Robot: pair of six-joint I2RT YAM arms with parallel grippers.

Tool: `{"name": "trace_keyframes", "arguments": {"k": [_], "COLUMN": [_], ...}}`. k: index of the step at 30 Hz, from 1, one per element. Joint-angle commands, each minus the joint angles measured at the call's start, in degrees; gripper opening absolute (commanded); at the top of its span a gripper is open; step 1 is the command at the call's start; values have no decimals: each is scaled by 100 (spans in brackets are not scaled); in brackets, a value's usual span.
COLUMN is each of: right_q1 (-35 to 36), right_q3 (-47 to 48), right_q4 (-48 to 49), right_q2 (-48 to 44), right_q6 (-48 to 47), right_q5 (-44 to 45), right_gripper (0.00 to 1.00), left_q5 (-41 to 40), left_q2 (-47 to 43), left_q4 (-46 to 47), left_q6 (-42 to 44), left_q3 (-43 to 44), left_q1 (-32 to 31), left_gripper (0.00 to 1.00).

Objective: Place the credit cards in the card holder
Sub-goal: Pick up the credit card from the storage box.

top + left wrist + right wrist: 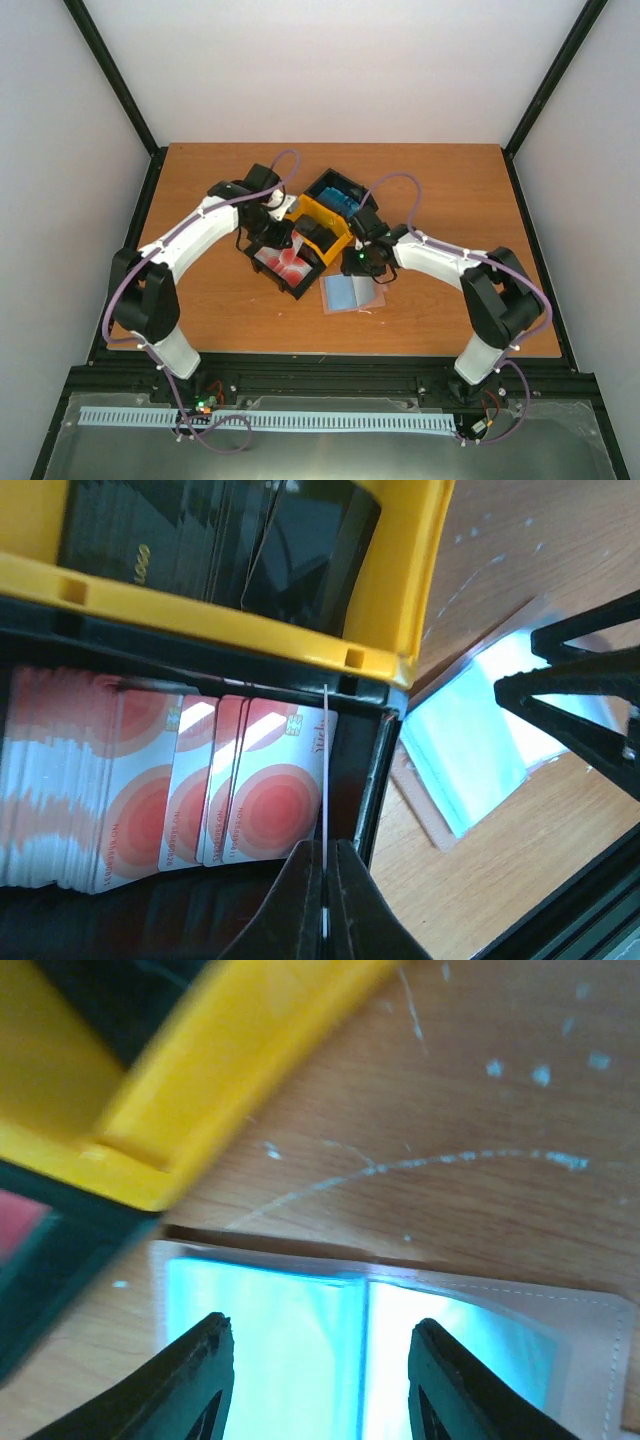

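Card holder: one flat pinkish-tan leather-like card holder (350,293) lies open on the brown wooden table (230,310), nearest to the arm bases and just beside the bins. Its pale blue-green translucent pockets face up.
Right gripper: the right gripper (320,1360) hangs over the open holder, jaws wide with nothing between them. If the tips touch the pockets, I cannot tell.
Red-and-white cards: thin red-and-white credit cards (250,800) stand on edge in a black plastic bin (368,780), too many to count.
Left gripper: the left gripper (326,865) has its jaws pressed on one thin card (326,770) at the right end of that row. It shows edge-on only, so its face is hidden.
Yellow bin: one yellow plastic bin (318,222) touches the black one. Its black cards (200,530) are cut off at the top.
Far bin: a second black bin (322,182) holds blue cards (342,198), count unclear, and a purple cable (385,180) crosses it.
Bins: three.
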Motion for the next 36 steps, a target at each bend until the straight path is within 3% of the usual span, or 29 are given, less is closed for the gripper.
{"name": "trace_keyframes", "arguments": {"k": [1, 5, 9, 12, 15, 19, 23, 32, 33, 36], "right_q1": [-60, -112, -196, -214, -253, -259, -256, -259, -257, -265], "right_q3": [358, 320, -162, -458, -702, -559, -528, -701, -682, -521], "right_q4": [40, 655, 2044, 2883, 3594, 3933, 4276, 4638, 4440, 3599], "right_q2": [-669, -1277, -2086, -2527, -2871, -2870, -2913, -3350, -3379, -3411], "right_q6": [-289, -584, -360, 90, 704, 1447, 2046, 2908, 2965, 3027], "right_q5": [-176, -1169, -2346, -2631, -2594, -2852, -3100, -3102, -3042, -2862], "right_gripper": [49, 56, 67, 75, 76, 66, 53, 3, 3, 3], "left_q5": [-135, 316, 896, 1731, 2309, 3031, 3397, 3566, 3557, 3411], "left_q2": [-442, -1005, -1583, -2062, -2503, -2731, -2798, -2802, -2812, -2845], "left_q4": [-16, 830, 1909, 2909, 3956, 4957, 5363, 5608, 5592, 5375], "left_q6": [-274, -668, -1182, -1648, -2255, -3184, -4072, -5262, -5290, -5219], "left_q3": [422, 230, -160, -571, -925, -1274, -1492, -1863, -1895, -1983], "left_q1": [-25, -27, -24, -19, -8, -7, -4, -6, -5, -6], "left_gripper": [1, 1, 1, 0, 1, 1, 0, 2, 7, 33]}}
